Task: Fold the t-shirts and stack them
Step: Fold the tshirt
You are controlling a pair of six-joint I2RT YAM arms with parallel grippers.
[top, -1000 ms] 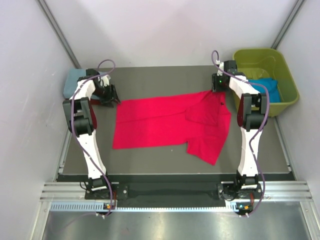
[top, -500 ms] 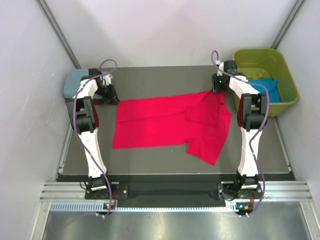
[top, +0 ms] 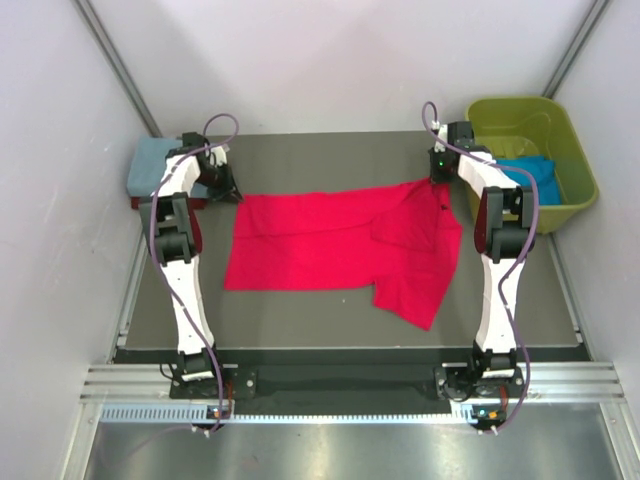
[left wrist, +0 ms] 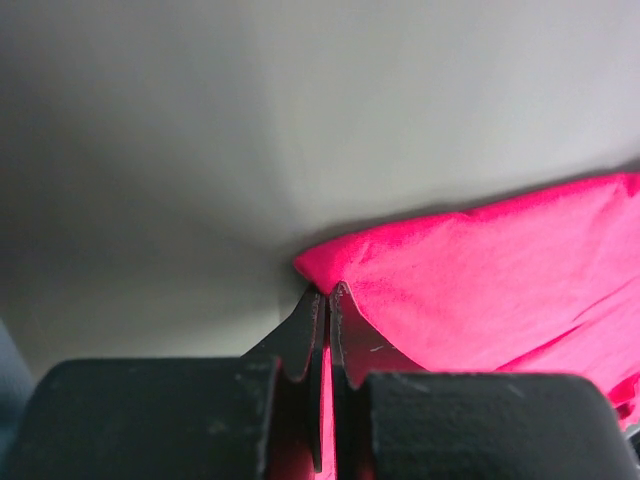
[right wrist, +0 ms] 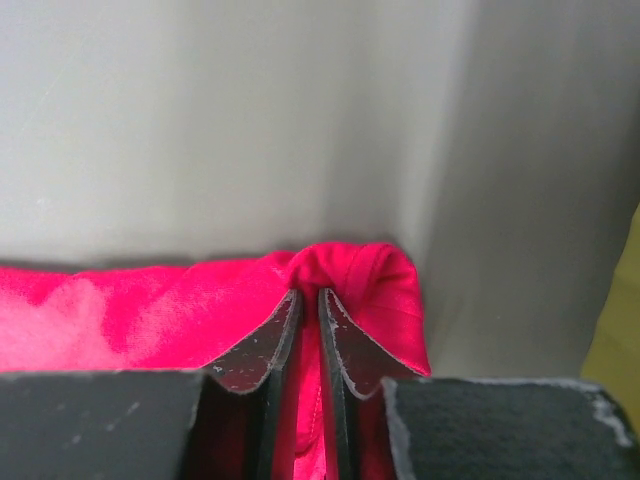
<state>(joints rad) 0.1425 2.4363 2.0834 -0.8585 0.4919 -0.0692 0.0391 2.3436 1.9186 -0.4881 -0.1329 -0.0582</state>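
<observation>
A bright red t-shirt [top: 330, 240] lies spread across the dark table, with one part folded over toward the front right. My left gripper [top: 232, 192] is shut on its far left corner [left wrist: 330, 275]; red cloth shows between the closed fingers [left wrist: 305, 335]. At the far right corner, my right gripper [top: 434, 180] is shut on a bunched fold of the same red t-shirt [right wrist: 350, 270], with cloth pinched between its fingers [right wrist: 345, 345]. A folded blue-grey t-shirt [top: 152, 165] sits on a dark red one at the far left. A bright blue t-shirt [top: 530, 175] lies in the tub.
An olive-green plastic tub [top: 540, 120] stands off the table's far right corner. White walls close in on the left, the back and the right. Both arm bases sit on the metal rail [top: 340, 385] at the near edge.
Both grippers have closed on the far corners of the red t-shirt. The left gripper moved slightly back and right to the corner. The shirt's left part has shifted slightly back; its right part lies as before.
</observation>
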